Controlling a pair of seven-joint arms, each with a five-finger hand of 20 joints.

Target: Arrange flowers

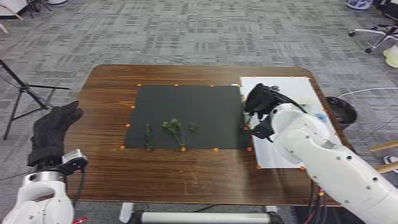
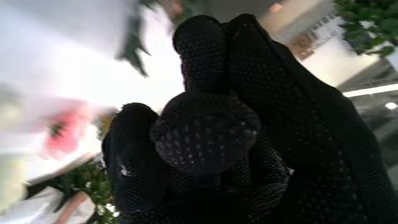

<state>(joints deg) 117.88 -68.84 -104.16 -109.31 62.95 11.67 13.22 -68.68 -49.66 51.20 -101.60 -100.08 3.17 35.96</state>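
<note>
Right hand at the white sheet, right by the black mat!
Spread or pinching a stem? Nearly closed. Beside it on the sheet, greenery: a sideways sweep of the glove could snag and drag it. Out on the mat, near its front edge, thin green stems lie apart; a low pass or clumsy drop might knock them askew or bruise the leaves.

Stems lie on a mat, left of paper.
</note>
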